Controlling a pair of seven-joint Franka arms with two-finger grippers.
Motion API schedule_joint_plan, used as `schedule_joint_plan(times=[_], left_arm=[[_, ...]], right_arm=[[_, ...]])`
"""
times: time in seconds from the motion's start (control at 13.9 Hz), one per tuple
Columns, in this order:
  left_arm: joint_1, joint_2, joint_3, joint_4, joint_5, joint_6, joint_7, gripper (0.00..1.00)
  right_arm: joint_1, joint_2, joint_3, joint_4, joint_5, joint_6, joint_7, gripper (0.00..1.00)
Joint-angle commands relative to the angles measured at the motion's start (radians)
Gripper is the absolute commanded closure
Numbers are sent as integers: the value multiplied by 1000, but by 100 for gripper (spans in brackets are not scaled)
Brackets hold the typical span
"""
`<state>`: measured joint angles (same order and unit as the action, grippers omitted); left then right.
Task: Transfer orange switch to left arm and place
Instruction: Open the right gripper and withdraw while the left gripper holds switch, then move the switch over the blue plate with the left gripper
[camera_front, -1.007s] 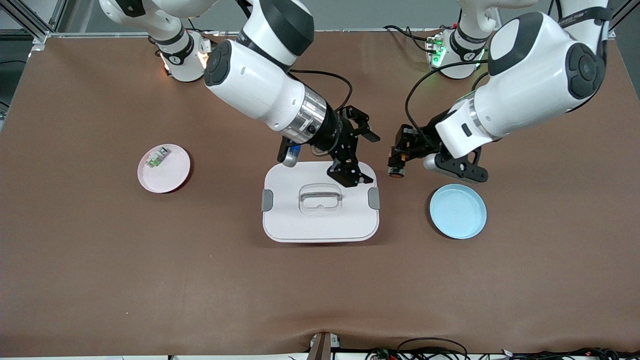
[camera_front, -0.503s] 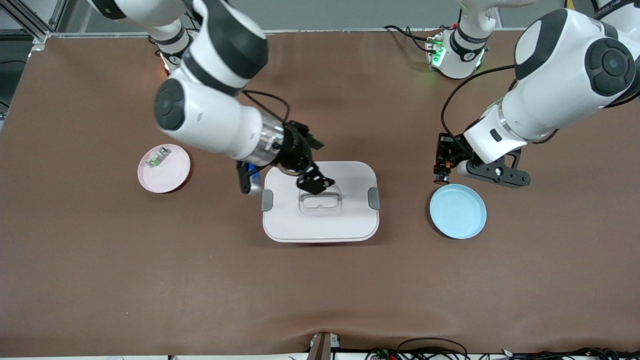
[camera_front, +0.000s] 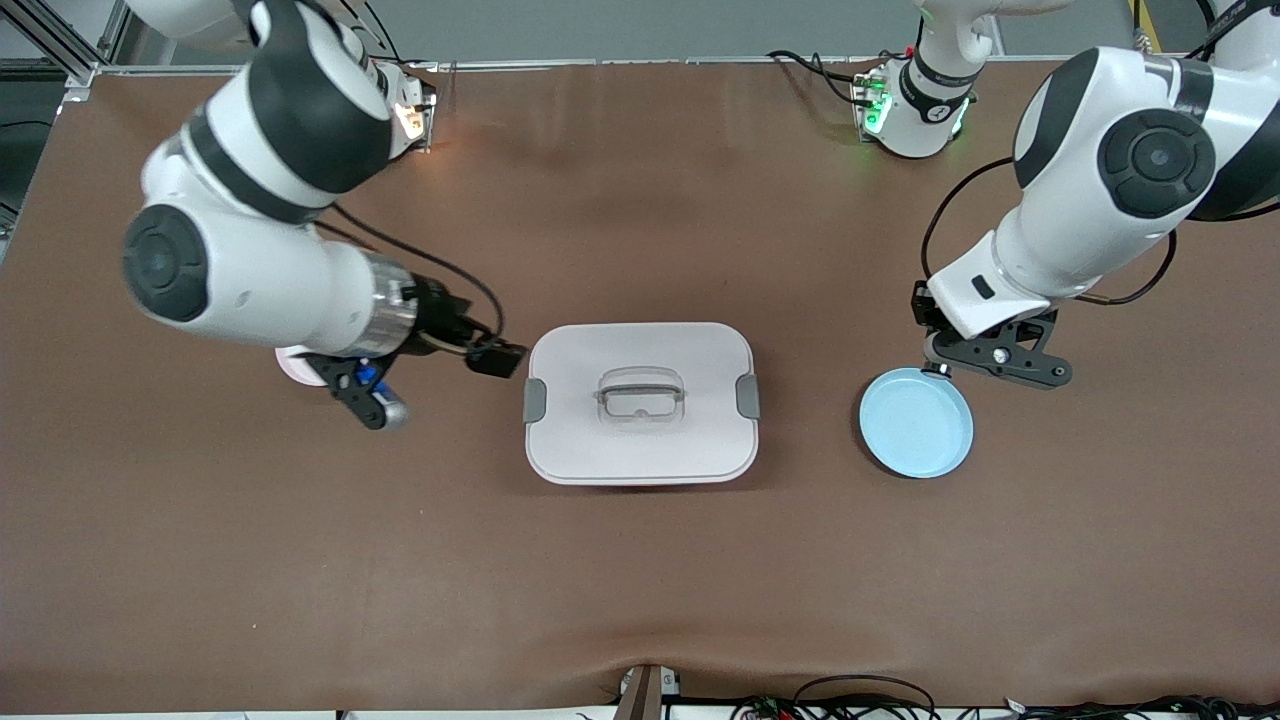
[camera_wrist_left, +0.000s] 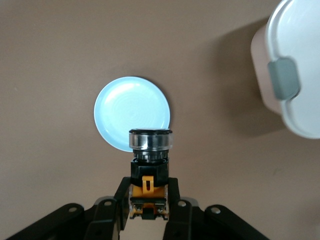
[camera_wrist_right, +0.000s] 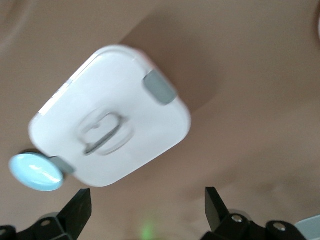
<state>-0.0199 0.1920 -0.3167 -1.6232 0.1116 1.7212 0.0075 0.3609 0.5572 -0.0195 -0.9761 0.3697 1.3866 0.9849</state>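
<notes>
A brown worktop (camera_front: 640, 560) carries one white box (camera_front: 640, 402) at its middle and two plates: a blue plate (camera_front: 916, 422) toward the left arm's end and a pink plate (camera_front: 296, 364) toward the right arm's end, the latter mostly hidden under the right arm. Two white arms reach in. The left claw (camera_wrist_left: 148, 210) is clamped on the one switch (camera_wrist_left: 150, 165) and holds it in the air over the rim of the blue plate, well apart from the box; in the front view the switch itself is partly hidden by the wrist. The right claw (camera_wrist_right: 147, 210), fingers (camera_wrist_right: 80, 212) spread wide and holding nothing, hangs over the bare worktop between the pink plate and the box.
</notes>
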Motion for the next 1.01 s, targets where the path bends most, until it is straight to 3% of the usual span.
schedule_joint_plan(times=[0.0,0.5,0.93], left_arm=[[52,-19,-10,-52,22,38,171,100],[182,-16,-10,-194,-16,210,676,100],[190,12,-8,-375,-15,467,929,100]], right_arm=[[-55,-31,15,-15,-128,-113,-228,0],[-230,-66,15,-15,-374,-291,-782,0],[-319,-66,15,-18,-434,-322,-895,0]])
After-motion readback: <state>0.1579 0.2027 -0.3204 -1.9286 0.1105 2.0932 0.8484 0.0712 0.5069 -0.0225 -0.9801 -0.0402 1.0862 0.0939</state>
